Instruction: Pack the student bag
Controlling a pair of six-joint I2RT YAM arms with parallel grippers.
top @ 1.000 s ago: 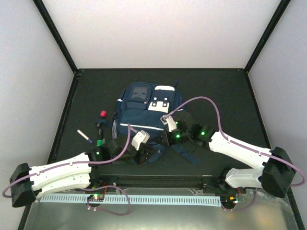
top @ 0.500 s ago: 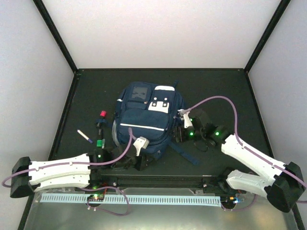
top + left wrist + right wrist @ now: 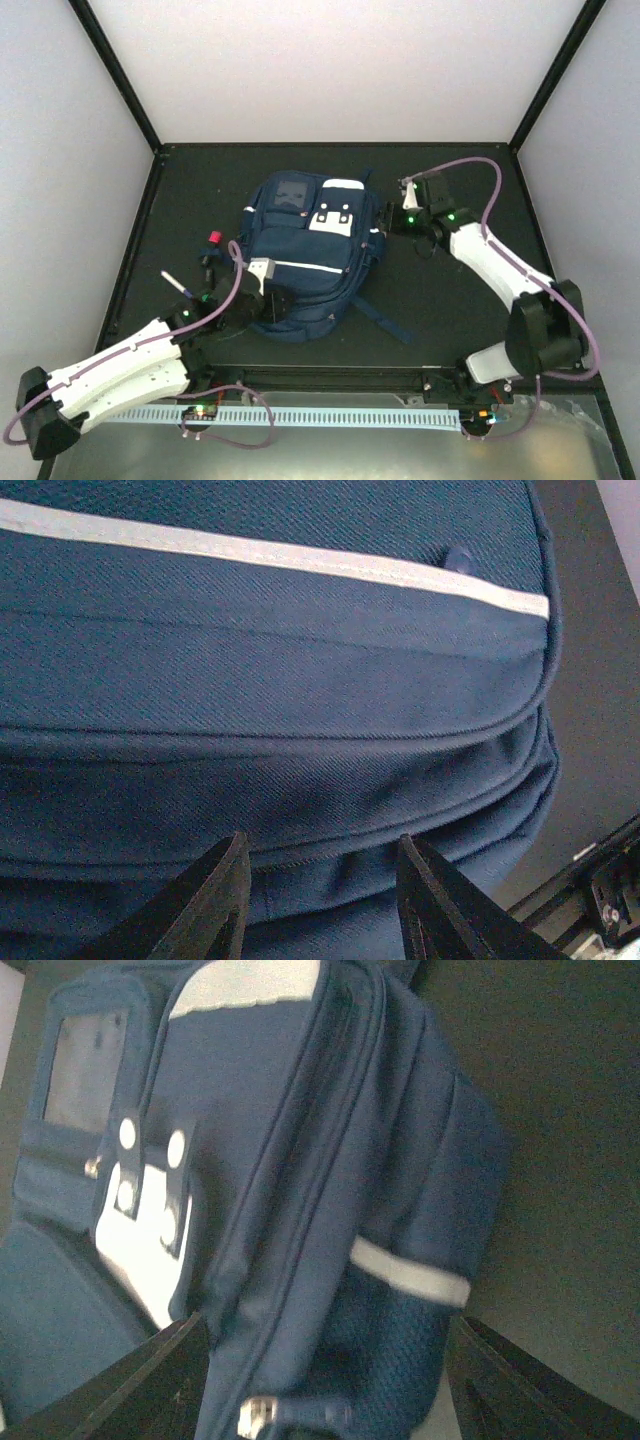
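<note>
The bag (image 3: 305,255) lies flat in the middle, its long axis near-to-far, top farthest. The left gripper (image 3: 320,845), parted and empty, faces its near-left corner; the right gripper (image 3: 325,1330), wide open, sits beside its far-right side.

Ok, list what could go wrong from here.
1. The bag looks zipped shut; the left gripper, open at its fabric, may pinch cloth and drag it.
2. The left arm lies close to the pens; a swing could scatter them.
3. The open right gripper might snag the bag's side cloth, not the zip pull.
</note>
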